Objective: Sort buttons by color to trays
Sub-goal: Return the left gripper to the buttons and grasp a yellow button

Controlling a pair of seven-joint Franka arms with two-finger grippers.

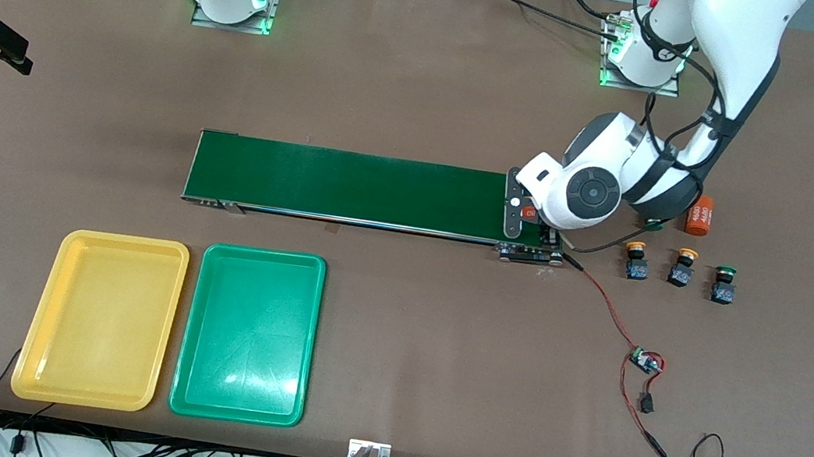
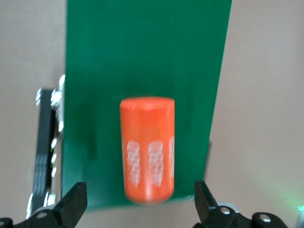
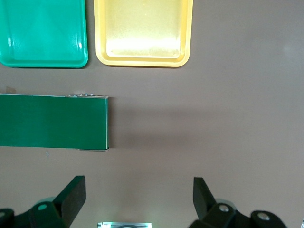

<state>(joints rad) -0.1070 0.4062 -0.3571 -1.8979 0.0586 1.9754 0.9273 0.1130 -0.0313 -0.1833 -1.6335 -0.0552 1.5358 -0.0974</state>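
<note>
Left pincer (image 2: 140, 204) hangs over the belt's (image 1: 350, 186) end nearest the left arm, its tips spread apart with nothing between them; an orange cylinder (image 2: 147, 149) lies on the belt just under it. The buttons (image 1: 679, 268) stand in a row on the worktop (image 1: 437, 358) beside that same belt end, so the left arm is clearly the nearer one. Both trays (image 1: 248, 333) wait near the belt's other end, closer to the front camera. Right pincer (image 3: 137, 202) waits, tips also apart, over bare worktop off the belt's other end.

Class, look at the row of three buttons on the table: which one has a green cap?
The green-capped button at the row's end farthest from the belt; the other two buttons have yellow-orange caps.
</note>
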